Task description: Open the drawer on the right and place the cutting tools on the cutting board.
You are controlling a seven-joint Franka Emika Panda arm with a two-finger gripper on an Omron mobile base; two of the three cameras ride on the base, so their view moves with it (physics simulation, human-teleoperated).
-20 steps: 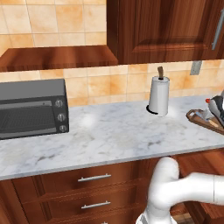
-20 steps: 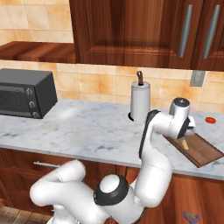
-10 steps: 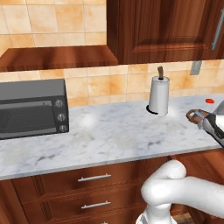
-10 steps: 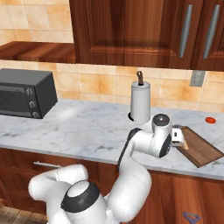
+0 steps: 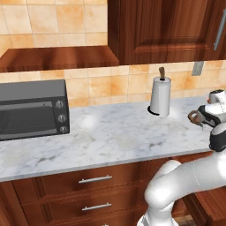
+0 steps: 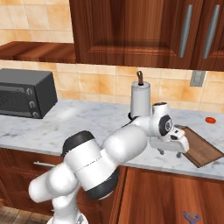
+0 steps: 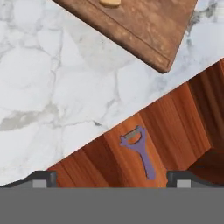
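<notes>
The hand view looks down over the edge of a white marble table (image 7: 52, 83). A corner of the dark brown cutting board (image 7: 144, 26) lies on the marble at the top, with a small orange-tan piece (image 7: 109, 2) on it at the frame's edge. Below the table edge is the reddish-brown wood of the drawer (image 7: 175, 118), and a purple peeler (image 7: 140, 151) lies on it, head toward the table. The gripper (image 7: 111, 178) has its tips set wide apart, holding nothing.
</notes>
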